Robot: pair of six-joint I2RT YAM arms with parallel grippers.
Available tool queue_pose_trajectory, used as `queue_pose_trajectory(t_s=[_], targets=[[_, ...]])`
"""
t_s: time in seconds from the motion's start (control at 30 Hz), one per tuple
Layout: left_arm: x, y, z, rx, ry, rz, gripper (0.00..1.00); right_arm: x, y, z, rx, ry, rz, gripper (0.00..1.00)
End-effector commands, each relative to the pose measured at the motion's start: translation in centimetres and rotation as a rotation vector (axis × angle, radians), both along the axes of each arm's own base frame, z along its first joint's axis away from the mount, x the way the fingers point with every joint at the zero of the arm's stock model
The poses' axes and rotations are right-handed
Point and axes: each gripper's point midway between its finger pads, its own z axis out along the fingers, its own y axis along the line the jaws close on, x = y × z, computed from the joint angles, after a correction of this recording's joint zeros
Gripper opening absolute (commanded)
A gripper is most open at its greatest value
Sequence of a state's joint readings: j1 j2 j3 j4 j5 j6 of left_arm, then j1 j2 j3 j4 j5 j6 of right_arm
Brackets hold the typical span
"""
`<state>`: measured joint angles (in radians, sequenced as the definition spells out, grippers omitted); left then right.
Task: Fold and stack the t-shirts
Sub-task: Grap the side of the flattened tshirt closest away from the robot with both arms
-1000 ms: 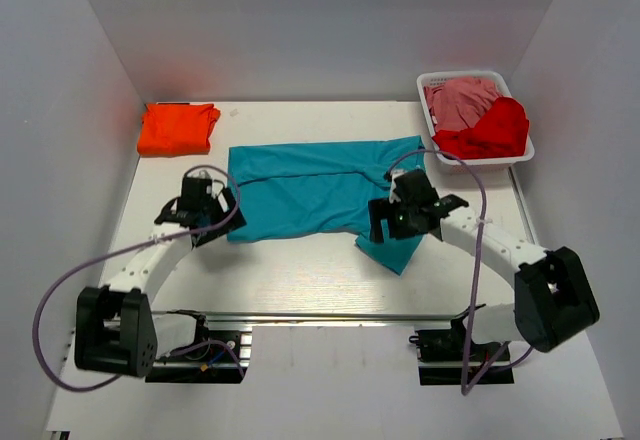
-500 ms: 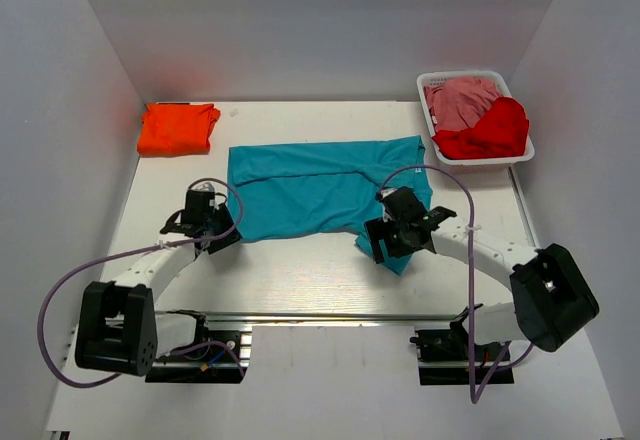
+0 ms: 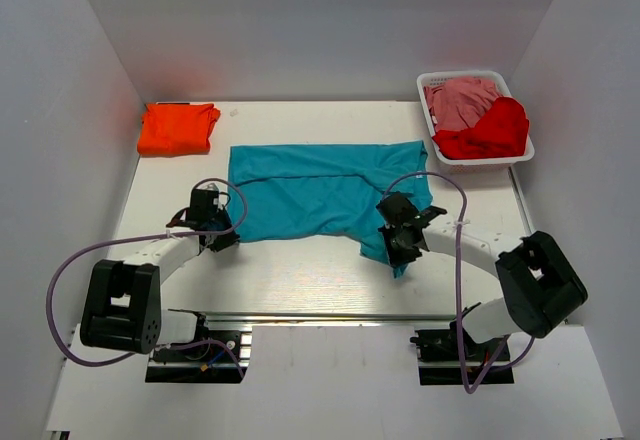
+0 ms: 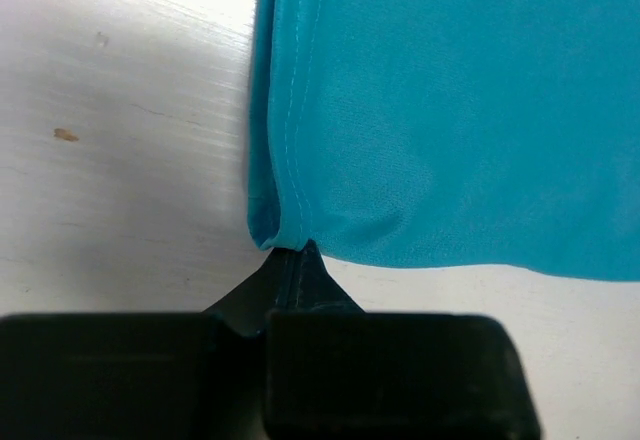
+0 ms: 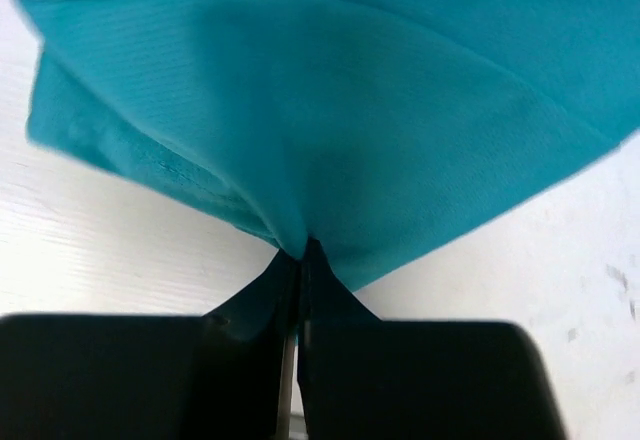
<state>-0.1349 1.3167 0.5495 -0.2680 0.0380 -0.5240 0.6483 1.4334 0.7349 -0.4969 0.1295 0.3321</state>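
Teal t-shirt (image 3: 320,185) lies spread on the table (image 3: 300,272); we note the left gripper (image 4: 292,256) clamped on its near-left corner, the right gripper (image 5: 302,252) pinching its near-right flap. Orange t-shirt (image 3: 177,128) sits folded far-left.

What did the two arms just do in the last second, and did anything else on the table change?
Both arms eased toward the near edge of the teal t-shirt and closed on it: the left gripper on its near left corner, the right gripper on the near right flap. The orange t-shirt and the basket stayed put.
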Motion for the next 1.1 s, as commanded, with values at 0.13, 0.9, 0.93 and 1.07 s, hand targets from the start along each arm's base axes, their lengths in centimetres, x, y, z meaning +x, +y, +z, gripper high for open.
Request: queue_pose_trajectory(t_s=[0.13, 0.9, 0.93, 1.07], targets=[[-0.5, 2.7, 0.4, 0.106, 0.022, 0.088, 0.00, -3.8, -4.4, 1.7, -0.155, 0.117, -0.155, 0.00], [3.7, -1.2, 5.2, -0.022, -0.119, -0.074, 0.00, -1.7, 1.9, 6.0, 0.160, 0.057, 0.120, 0.00], [4.0, -1.2, 5.5, -0.023, -0.124, -0.074, 0.00, -1.5, 1.6, 6.0, 0.132, 0.056, 0.117, 0.00], [6.0, -1.6, 6.9, -0.030, -0.141, -0.067, 0.00, 2.1, -0.8, 7.2, -0.008, -0.040, 0.020, 0.00]])
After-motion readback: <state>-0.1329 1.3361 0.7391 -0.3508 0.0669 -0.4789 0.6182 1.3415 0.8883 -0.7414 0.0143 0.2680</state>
